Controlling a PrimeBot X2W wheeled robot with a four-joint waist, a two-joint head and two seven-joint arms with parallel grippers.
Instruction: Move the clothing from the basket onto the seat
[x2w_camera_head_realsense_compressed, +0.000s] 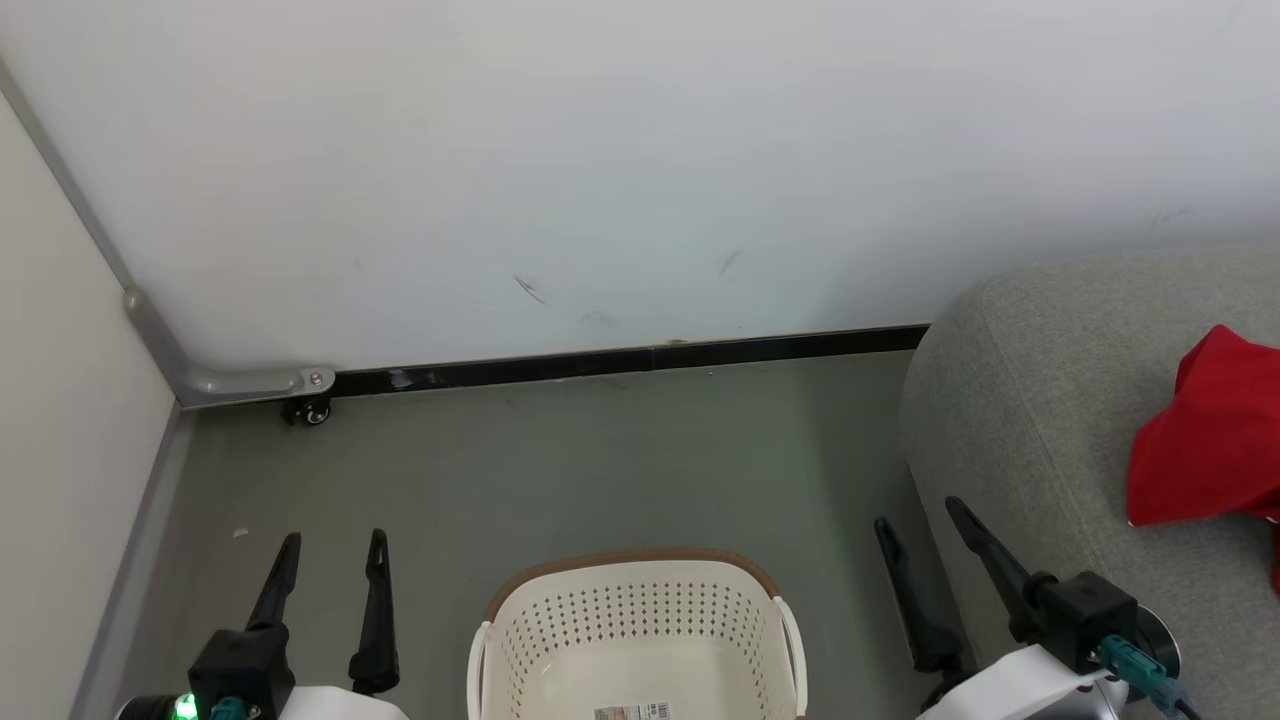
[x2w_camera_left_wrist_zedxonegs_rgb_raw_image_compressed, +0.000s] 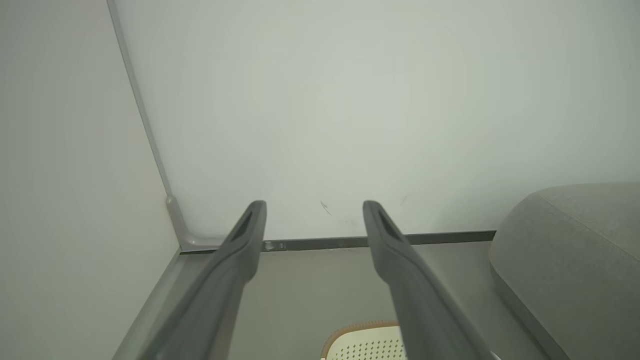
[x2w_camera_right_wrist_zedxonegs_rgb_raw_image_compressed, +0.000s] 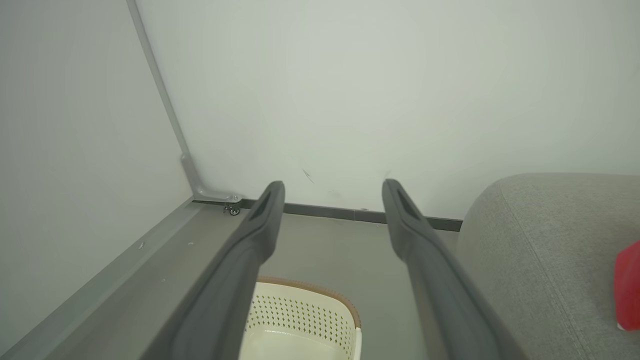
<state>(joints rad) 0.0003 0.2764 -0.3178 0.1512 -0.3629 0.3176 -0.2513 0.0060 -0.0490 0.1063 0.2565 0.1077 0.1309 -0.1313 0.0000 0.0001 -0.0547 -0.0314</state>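
With the basket (x2w_camera_head_realsense_compressed: 640, 556) seemingly empty and the clothing (x2w_camera_head_realsense_compressed: 1210, 440) on the seat (x2w_camera_head_realsense_compressed: 1040, 400) at three o'clock, the left claw (x2w_camera_head_realsense_compressed: 335, 540) and right claw (x2w_camera_head_realsense_compressed: 916, 512) hang released, likely finished.

From my feed I'm looking at a plain white wall (x2w_camera_head_realsense_compressed: 640, 150) with a couple of dark scuff marks (x2w_camera_head_realsense_compressed: 530, 290) low down. A black baseboard (x2w_camera_head_realsense_compressed: 650, 358) runs along its foot above a dull grey floor (x2w_camera_head_realsense_compressed: 600, 460). A cream side wall (x2w_camera_head_realsense_compressed: 60, 400) stands on the left, grey metal trim (x2w_camera_head_realsense_compressed: 230, 382) curves into the corner, and there's a little caster wheel (x2w_camera_head_realsense_compressed: 315, 412) just under its end
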